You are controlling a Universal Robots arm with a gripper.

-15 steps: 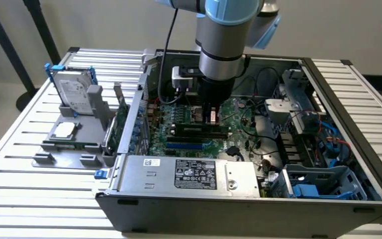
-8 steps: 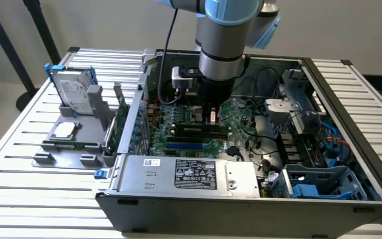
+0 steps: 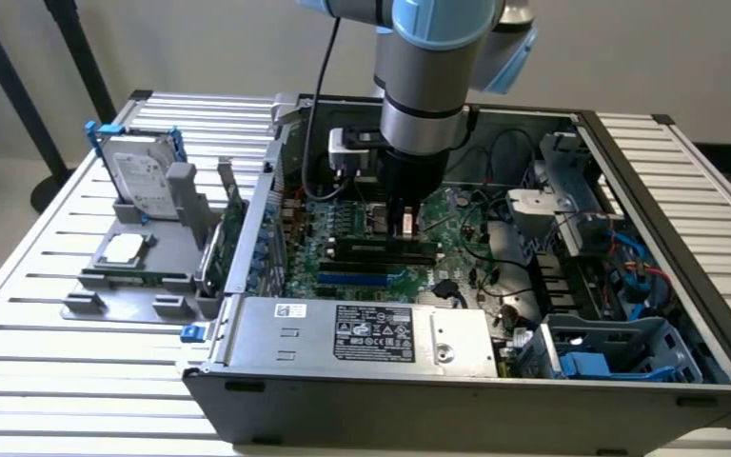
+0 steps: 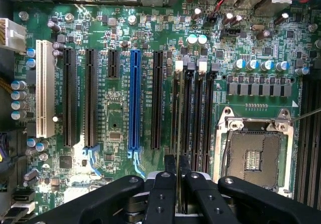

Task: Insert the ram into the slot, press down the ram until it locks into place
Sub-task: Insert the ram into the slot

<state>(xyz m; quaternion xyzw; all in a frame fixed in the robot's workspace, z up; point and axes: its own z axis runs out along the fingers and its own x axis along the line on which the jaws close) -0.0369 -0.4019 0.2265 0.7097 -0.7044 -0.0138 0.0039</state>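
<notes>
the gripper (image 4: 177, 164) is seen pressed nearly together, pinching the ram (image 4: 178, 123), which is held on edge over the black slot (image 4: 181, 91), among the parallel sockets between the blue slot (image 4: 134, 103) and the processor socket (image 4: 253, 158). whether the stick is already seated cannot be told. trouble could be caused by a slight sideways offset, by which a neighbouring socket would be met, or by a tilt, by which one end clip would be left unlatched and the motherboard (image 4: 120, 118) strained under pressure.
</notes>
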